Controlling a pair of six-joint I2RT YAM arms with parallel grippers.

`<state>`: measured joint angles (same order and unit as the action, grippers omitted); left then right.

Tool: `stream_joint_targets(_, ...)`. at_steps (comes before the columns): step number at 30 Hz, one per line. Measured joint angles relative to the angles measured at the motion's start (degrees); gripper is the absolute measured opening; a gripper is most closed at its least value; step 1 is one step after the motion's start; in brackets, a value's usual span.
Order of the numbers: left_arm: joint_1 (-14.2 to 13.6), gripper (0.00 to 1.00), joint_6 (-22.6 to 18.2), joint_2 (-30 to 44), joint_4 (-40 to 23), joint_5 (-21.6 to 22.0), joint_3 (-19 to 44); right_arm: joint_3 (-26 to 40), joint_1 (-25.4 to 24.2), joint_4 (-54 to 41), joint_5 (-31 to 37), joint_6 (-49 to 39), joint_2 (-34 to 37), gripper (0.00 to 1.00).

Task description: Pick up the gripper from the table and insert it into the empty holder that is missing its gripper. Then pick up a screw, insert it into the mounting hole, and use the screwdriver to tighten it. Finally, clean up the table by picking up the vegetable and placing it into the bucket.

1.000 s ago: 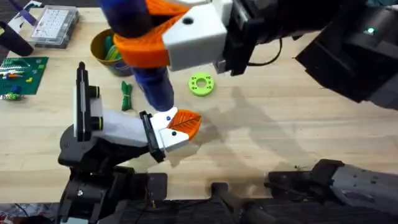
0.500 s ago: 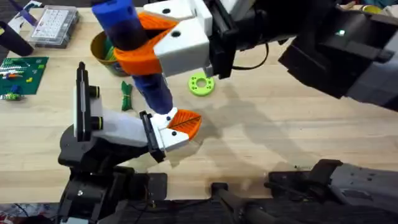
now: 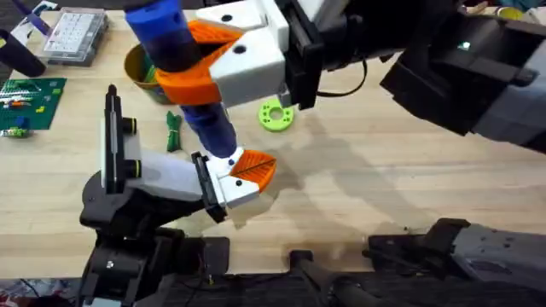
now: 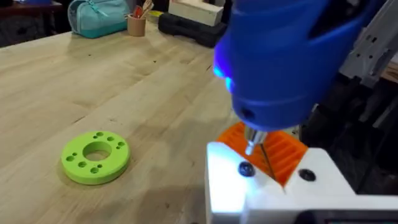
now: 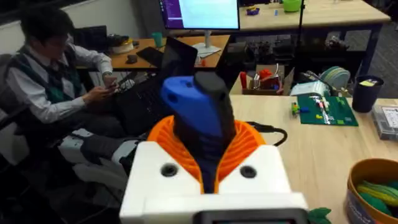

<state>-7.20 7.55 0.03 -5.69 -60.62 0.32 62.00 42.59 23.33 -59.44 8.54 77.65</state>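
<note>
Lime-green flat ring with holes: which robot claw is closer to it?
Left. The left gripper is held lower above the table, nearer to the lime-green flat ring. The right gripper is raised, clamped on the bright-blue screwdriver, farther off.

Right hand (image 3: pixel 200 64) with screwdriver (image 3: pixel 192 85) farther left.

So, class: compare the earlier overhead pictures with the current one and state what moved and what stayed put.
The right gripper, shut on the blue-handled screwdriver, shifted left across the overhead view, mostly early on, its tip remaining at the white-and-orange mounted gripper. The lime-green ring, small dark-green vegetable, orange-tan bucket and left arm stayed put.
</note>
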Motion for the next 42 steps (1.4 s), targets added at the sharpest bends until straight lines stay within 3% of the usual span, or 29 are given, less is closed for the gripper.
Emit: stream_joint_targets(42, 0.0, 0.023, 0.2, 0.0, -0.1, -0.5, 0.0, 0.2, 0.3, -4.3, 0.2, -1.1, 1.3, 0.069)
